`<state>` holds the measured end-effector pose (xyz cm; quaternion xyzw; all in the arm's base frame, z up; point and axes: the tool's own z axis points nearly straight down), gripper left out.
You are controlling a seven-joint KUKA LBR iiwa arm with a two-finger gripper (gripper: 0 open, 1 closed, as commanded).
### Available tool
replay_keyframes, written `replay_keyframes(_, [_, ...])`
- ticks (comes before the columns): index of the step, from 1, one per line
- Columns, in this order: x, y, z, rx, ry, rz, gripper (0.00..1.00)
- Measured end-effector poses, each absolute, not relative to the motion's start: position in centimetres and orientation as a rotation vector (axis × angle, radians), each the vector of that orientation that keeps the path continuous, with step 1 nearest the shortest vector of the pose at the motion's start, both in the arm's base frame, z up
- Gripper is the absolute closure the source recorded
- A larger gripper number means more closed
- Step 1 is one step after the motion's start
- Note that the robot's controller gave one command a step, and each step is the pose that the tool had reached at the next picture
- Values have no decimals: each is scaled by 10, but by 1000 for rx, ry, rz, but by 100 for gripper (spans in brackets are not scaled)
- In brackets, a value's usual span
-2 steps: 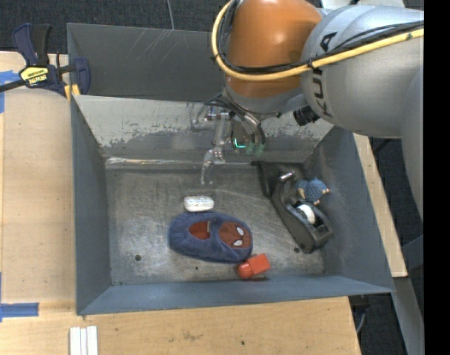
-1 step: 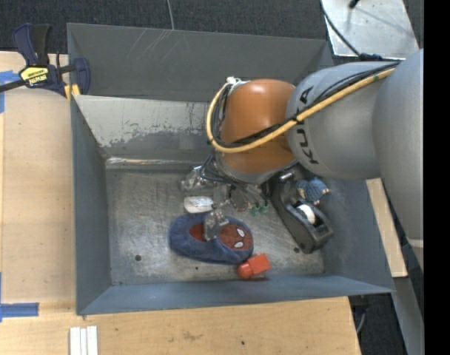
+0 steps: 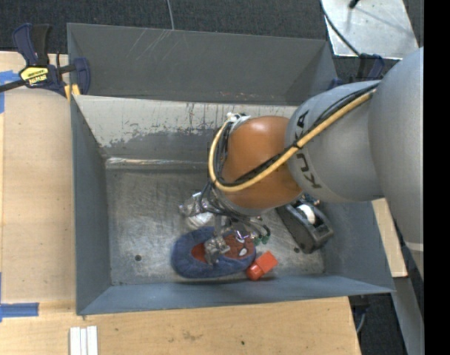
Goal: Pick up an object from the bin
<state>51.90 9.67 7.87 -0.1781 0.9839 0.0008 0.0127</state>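
camera view | blue soft slipper-like thing [image 3: 186, 261] lies directly beneath the gripper [image 3: 226, 244] | probably light, limp, grippy, not fragile; pinch its raised rim or a fold | gripper low over it, perhaps touching; how wide it stands cannot be told | small orange block [image 3: 260, 266] just beside gripper, black boxy thing [image 3: 308, 224] farther off

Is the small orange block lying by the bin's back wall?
No, the small orange block lies by the front wall of the grey metal bin, beside a round blue cloth thing.
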Motion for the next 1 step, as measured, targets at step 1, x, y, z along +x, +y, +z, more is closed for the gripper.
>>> replay_keyframes(1, [516, 95, 80, -557, 3091, -2, 100])
